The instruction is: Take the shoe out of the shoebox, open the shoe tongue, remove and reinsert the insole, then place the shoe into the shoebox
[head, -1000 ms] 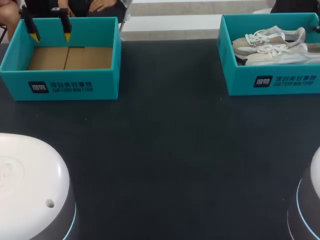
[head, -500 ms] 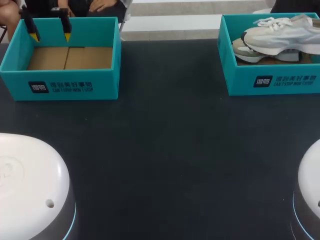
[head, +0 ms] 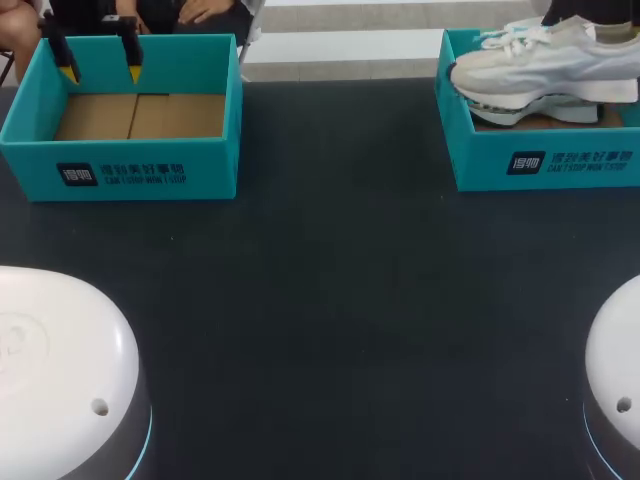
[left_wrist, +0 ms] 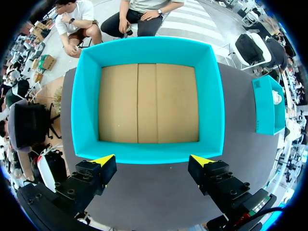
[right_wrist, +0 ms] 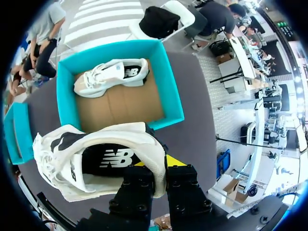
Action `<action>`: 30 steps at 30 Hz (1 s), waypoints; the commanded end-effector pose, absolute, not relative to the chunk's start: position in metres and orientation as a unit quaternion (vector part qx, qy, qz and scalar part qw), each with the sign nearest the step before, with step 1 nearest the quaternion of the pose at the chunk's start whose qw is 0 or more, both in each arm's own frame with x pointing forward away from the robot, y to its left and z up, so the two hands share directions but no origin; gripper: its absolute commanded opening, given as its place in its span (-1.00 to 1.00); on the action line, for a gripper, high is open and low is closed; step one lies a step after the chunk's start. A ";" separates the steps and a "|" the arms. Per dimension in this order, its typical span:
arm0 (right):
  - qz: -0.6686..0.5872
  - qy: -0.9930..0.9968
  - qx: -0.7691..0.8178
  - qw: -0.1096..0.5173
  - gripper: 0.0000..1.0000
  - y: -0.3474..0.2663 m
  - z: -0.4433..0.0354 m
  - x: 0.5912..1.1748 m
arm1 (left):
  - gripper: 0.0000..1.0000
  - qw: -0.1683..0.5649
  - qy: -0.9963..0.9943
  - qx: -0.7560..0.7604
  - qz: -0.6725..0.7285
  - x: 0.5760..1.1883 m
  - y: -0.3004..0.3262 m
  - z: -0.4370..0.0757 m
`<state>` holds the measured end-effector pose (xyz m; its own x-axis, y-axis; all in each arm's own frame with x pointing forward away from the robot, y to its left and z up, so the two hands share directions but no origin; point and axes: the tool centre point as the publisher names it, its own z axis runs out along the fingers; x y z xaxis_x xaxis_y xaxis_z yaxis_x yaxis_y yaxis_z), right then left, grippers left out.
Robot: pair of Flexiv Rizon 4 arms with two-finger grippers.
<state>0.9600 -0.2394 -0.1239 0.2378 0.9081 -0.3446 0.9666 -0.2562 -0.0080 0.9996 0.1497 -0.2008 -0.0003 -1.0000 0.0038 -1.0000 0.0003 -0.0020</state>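
Right gripper (right_wrist: 161, 166) is clamped on the heel collar of a white shoe (head: 540, 65), holding it up above the right shoebox (head: 545, 160) with the toe out over the wall facing the other box, and a second shoe (right_wrist: 113, 76) lies inside on the cardboard. Left gripper (head: 100, 70) hangs spread wide with nothing in it, right over the near wall of the left shoebox (head: 120, 175). A broad stretch of dark worktop (head: 340, 280) lies between the two boxes.
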 end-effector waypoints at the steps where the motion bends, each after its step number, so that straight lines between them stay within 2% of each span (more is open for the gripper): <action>1: -0.124 0.603 0.776 0.133 -1.00 -0.225 -0.120 0.938 | 1.00 0.000 -0.707 0.707 0.001 1.000 0.150 -0.201; 17: -0.124 0.603 0.776 0.133 -1.00 -0.225 -0.120 0.938 | 1.00 0.000 -0.707 0.707 0.001 1.000 0.150 -0.201; 30: -0.106 0.650 0.737 0.152 -1.00 -0.069 -0.120 0.814 | 1.00 0.000 -0.707 0.707 0.001 1.000 0.150 -0.201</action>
<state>0.8555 -0.0935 -0.1226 0.1331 0.9337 -0.3323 0.9901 -0.1407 0.0014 0.9996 0.1500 -0.2007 0.0002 -1.0000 0.0039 -1.0000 -0.0002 -0.0020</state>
